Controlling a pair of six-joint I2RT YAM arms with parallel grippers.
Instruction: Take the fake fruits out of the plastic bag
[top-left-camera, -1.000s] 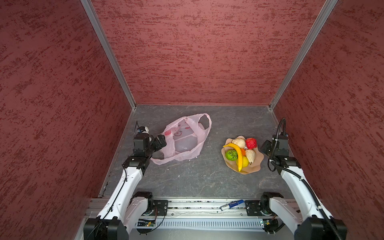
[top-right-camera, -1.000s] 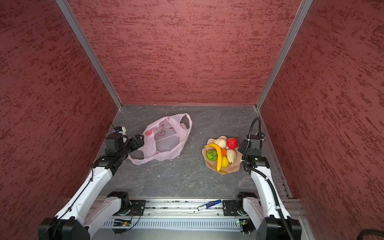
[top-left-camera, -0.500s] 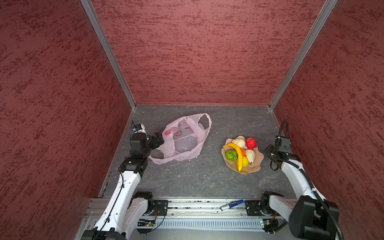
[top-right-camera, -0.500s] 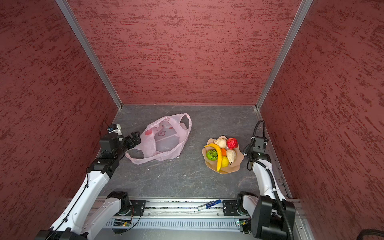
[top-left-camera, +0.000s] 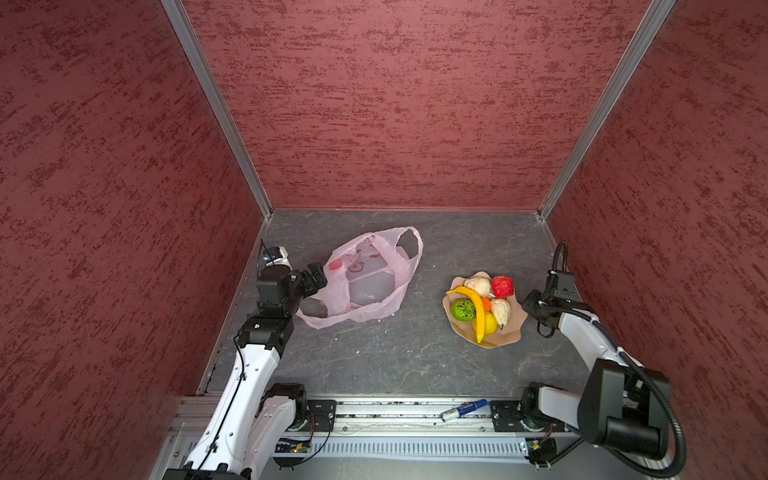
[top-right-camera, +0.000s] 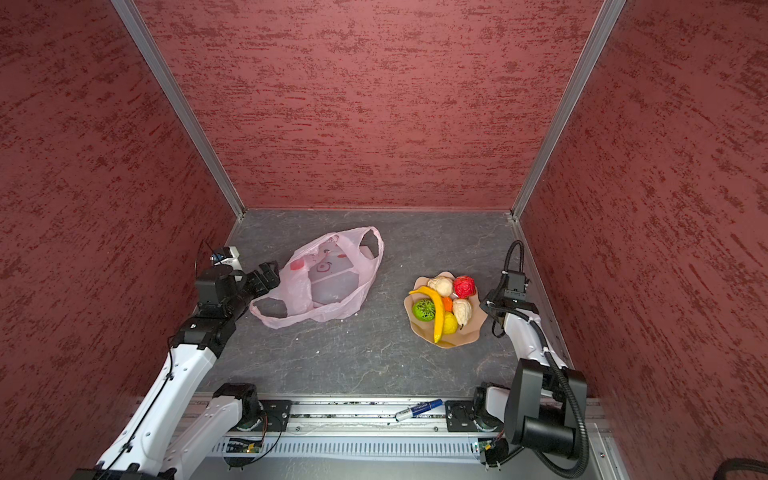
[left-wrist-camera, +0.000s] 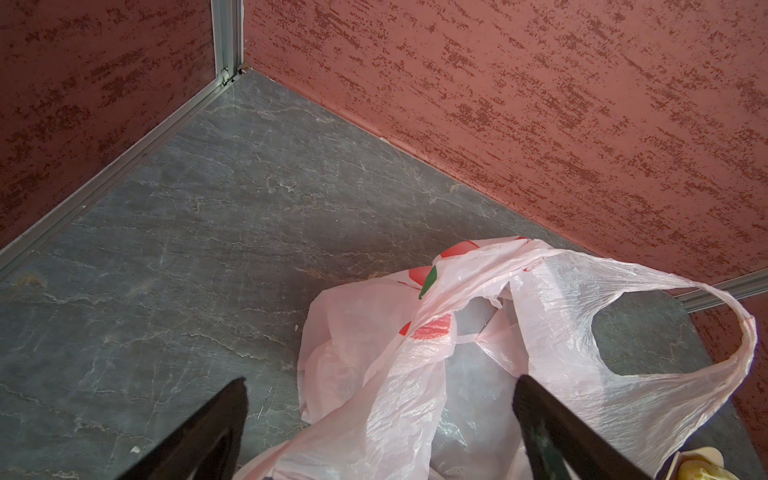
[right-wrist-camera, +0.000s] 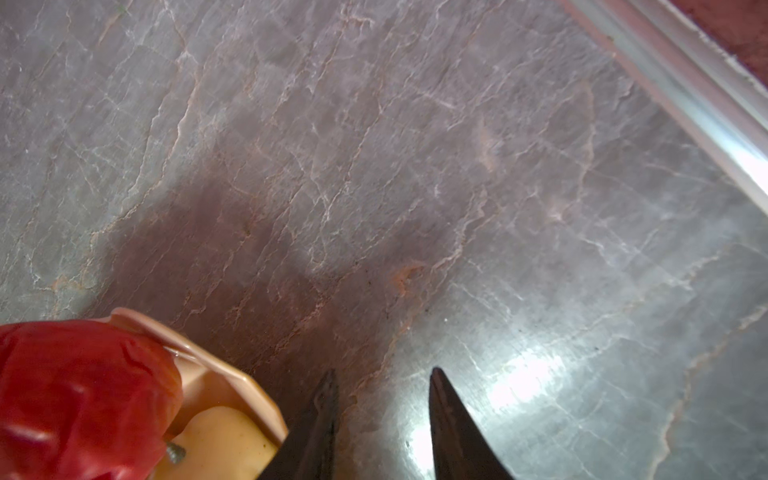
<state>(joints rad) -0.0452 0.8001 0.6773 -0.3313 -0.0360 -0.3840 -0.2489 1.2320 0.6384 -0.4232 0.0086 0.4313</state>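
Coming down beside the peach bowl (top-left-camera: 511, 332), the right gripper (right-wrist-camera: 382, 374) has narrowed its jaws over the last second to a modest gap with nothing between them. It now hangs over bare floor (top-left-camera: 415, 357) just beside the bowl's rim, on the side away from the plastic bag (top-left-camera: 370, 282). The left gripper (left-wrist-camera: 380, 384) has retreated a little, further from the bowl. Its jaws are spread wide and empty; a fold of the bag shows between them in the wrist view, but loose, not pinched. The right gripper lowering by the rim suggests the work with the bowl is just starting. The fake fruits (top-left-camera: 484, 303) sit heaped in the bowl: banana (top-left-camera: 473, 305), lemon (top-left-camera: 491, 325), green ball (top-left-camera: 462, 309), red ball (top-left-camera: 502, 286), a small orange one (top-left-camera: 485, 302) and two cream pieces (top-left-camera: 477, 286). The bag lies well apart from the bowl, on the left gripper's side, collapsed and crinkled, with one handle loop standing open. Grey floor shows through its pale pink film, and I see no fruit shape left inside.
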